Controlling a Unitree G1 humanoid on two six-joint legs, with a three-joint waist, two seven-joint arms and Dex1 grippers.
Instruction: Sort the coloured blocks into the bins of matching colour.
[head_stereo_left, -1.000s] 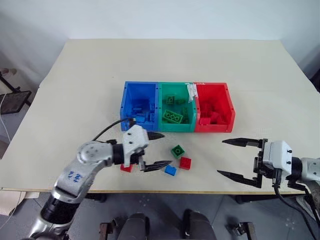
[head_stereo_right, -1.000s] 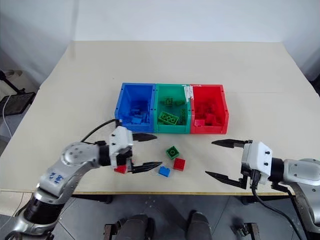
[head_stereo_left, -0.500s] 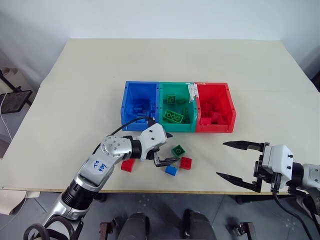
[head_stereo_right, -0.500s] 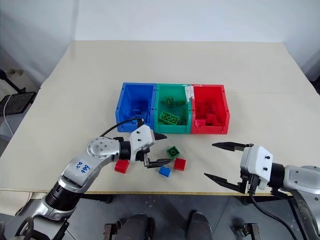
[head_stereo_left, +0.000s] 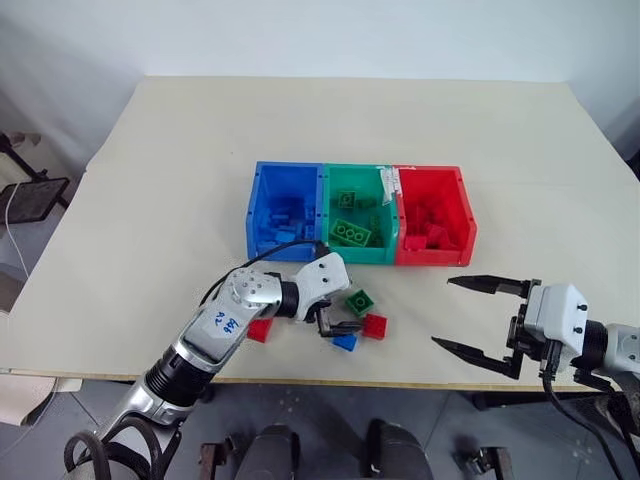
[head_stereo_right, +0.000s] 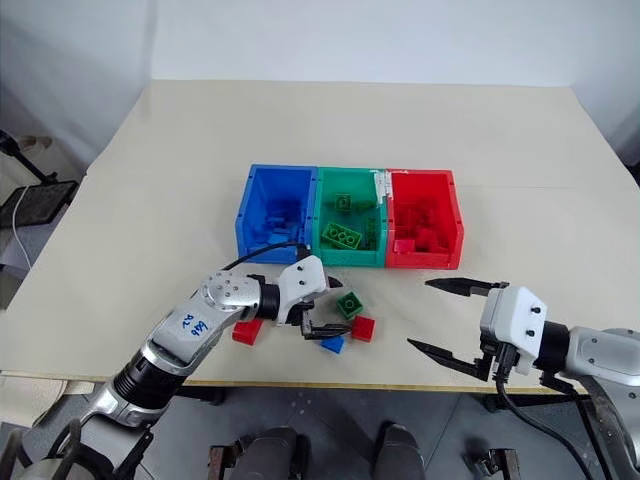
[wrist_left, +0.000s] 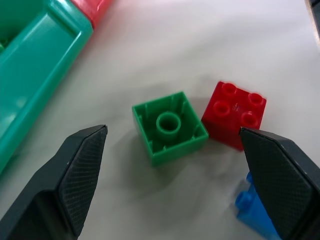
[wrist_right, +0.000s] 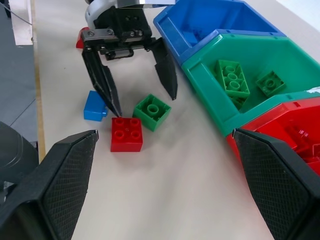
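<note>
Three joined bins stand mid-table: blue (head_stereo_left: 285, 210), green (head_stereo_left: 358, 215) and red (head_stereo_left: 433, 215), each holding blocks of its own colour. In front of them lie loose blocks: a green one (head_stereo_left: 359, 301) with its hollow side up (wrist_left: 170, 127), a red one (head_stereo_left: 376, 325), a blue one (head_stereo_left: 345, 342) and a second red one (head_stereo_left: 259, 329) further left. My left gripper (head_stereo_left: 345, 310) is open and low over the table, its fingers straddling the green block without touching it. My right gripper (head_stereo_left: 443, 312) hangs open and empty near the front edge, right of the loose blocks.
The table's front edge (head_stereo_left: 400, 357) runs just below the loose blocks and both grippers. A white label (head_stereo_left: 388, 180) sticks up between the green and red bins. Bare tabletop lies to either side of the bins and behind them.
My left gripper has moved right and down, from beside the left red block to around the green block. The right gripper has stayed in place.
</note>
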